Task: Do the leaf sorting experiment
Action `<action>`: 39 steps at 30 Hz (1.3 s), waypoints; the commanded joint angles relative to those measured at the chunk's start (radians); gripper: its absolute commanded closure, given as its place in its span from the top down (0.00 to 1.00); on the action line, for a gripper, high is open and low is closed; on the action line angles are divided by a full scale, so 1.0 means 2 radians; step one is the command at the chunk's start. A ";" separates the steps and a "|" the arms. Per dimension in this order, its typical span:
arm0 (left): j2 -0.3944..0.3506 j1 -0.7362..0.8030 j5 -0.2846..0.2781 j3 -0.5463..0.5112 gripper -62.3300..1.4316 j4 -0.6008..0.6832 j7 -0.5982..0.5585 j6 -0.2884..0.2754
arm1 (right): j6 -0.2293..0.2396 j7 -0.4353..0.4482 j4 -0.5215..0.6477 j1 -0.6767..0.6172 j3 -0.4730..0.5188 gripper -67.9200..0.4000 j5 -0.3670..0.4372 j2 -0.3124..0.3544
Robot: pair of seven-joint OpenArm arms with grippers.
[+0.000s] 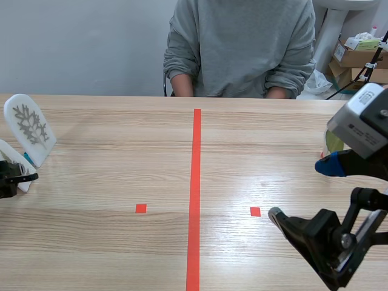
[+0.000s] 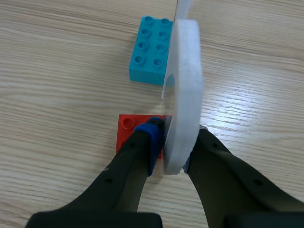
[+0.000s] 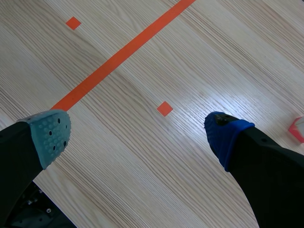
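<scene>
Fig.: my hardware. Both arms matte black. R gripper [image 3: 137, 135]: two thick fingers, one w/ grey-green dotted pad [image 3: 50, 135], other w/ blue dotted pad [image 3: 227, 137]. L gripper [image 2: 173, 142]: same black fingers, blue tip pad [image 2: 153, 137]. My R wrist: grey-white camera box [image 1: 361, 121]; black linkage [image 1: 315, 233] w/ round pivot bolt [image 1: 347, 240].

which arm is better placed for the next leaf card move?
Left: the left tool is shut on a white card at the red brick; the right tool is open, holding nothing.
</scene>
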 commanded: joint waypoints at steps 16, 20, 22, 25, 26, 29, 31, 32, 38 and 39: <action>-0.002 -0.004 0.024 -0.001 0.71 0.011 -0.006 -0.001 | 0.000 0.008 0.000 0.006 0.002 0.85 0.004 0.002; -0.002 0.000 0.024 -0.001 1.00 0.021 -0.011 -0.001 | 0.000 0.008 0.000 0.006 0.002 0.85 0.004 0.002; -0.002 0.010 0.024 -0.001 1.00 0.040 -0.018 -0.002 | 0.000 0.008 0.000 0.006 0.002 0.85 0.004 0.002; -0.002 0.039 0.020 -0.001 1.00 0.092 -0.022 -0.006 | 0.000 0.007 0.000 0.006 0.002 0.85 0.003 0.002; -0.003 0.052 0.019 -0.001 1.00 0.114 -0.021 -0.010 | 0.000 0.007 0.000 0.006 0.002 0.85 0.003 0.002; -0.005 0.098 0.012 -0.001 1.00 0.193 -0.020 -0.013 | 0.000 0.007 0.000 0.006 0.002 0.85 0.003 0.002; -0.010 0.127 0.012 -0.002 1.00 0.245 -0.020 -0.013 | 0.000 0.008 0.000 0.006 0.002 0.85 0.003 0.002; -0.012 0.141 0.013 -0.002 1.00 0.272 -0.019 -0.012 | 0.000 0.008 0.000 0.006 0.002 0.85 0.003 0.002; -0.016 0.234 0.013 -0.001 1.00 0.424 0.005 -0.032 | 0.000 0.008 0.000 0.006 0.002 0.85 0.003 0.002; -0.016 0.250 0.012 -0.001 1.00 0.446 0.008 -0.041 | 0.000 0.008 0.000 0.006 0.002 0.85 0.003 0.002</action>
